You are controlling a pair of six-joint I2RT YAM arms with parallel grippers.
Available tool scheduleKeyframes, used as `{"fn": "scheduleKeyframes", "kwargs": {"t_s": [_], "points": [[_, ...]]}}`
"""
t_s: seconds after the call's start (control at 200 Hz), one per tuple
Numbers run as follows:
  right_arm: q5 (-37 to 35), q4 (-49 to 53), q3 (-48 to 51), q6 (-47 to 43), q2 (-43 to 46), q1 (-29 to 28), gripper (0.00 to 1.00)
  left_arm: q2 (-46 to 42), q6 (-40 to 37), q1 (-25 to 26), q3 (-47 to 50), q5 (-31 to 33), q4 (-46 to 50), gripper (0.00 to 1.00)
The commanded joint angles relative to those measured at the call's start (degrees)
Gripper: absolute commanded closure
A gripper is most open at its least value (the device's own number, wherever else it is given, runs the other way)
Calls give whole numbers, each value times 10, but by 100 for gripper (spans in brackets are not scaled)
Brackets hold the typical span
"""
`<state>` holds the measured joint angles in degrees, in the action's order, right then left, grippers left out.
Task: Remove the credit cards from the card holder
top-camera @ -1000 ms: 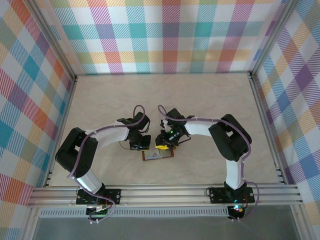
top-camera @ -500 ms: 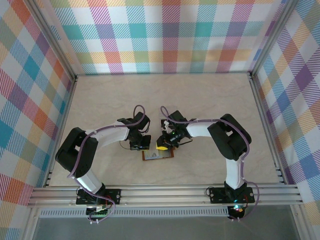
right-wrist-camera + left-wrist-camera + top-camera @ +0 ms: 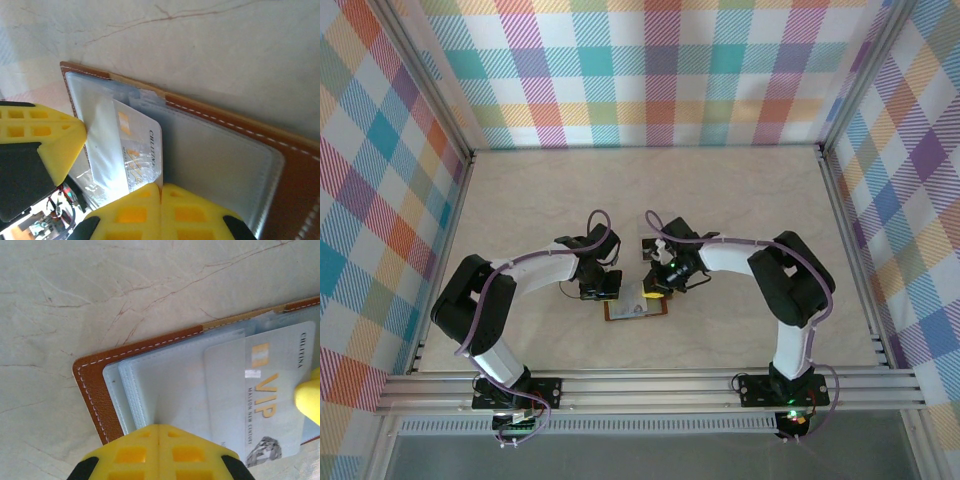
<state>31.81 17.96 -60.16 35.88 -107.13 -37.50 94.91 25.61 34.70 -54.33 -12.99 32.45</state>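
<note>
Aluminium frame rail [image 3: 650, 390] along the near edge, carrying both arm bases. Beyond it, card holder [image 3: 636, 311]: brown stitched leather-look wallet, lying open and flat on the pale marbled table [image 3: 740, 200], midway between the two arms, with its greyish clear sleeves [image 3: 170, 385] facing up. One credit card [image 3: 272, 390] in the holder: whitish face with gold "VIP" lettering, one end under a sleeve and the other end bare. Left gripper [image 3: 159, 435]: yellow fingers pressed together with nothing between them, tips down on the edge of the sleeve stack at the holder's left half. Right gripper [image 3: 161, 192]: yellow fingers closed tight, the card's bare corner running in at their seam, pinched there as far as the wrist view shows. The two grippers sit just beside each other over the holder. Far side: tabletop with a dark-pictured card lying just beyond the holder, then multicoloured plaid walls [image 3: 650, 70] at the back and both sides.
</note>
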Motion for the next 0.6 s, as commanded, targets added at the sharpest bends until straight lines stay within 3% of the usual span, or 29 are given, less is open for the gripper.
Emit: {"fn": "scheduleKeyframes", "kwargs": {"t_s": [0.0,0.39,0.595], "points": [[-72,87,-17,-33,18,3,100,22,-11,5,12,25,30,95],[-118,155,-59,-52,29,-20,100,15,-14,6,11,12,21,95],[-95,138,-78,-24,23,-45,98,18,-16,9,4,8,21,95]]}}
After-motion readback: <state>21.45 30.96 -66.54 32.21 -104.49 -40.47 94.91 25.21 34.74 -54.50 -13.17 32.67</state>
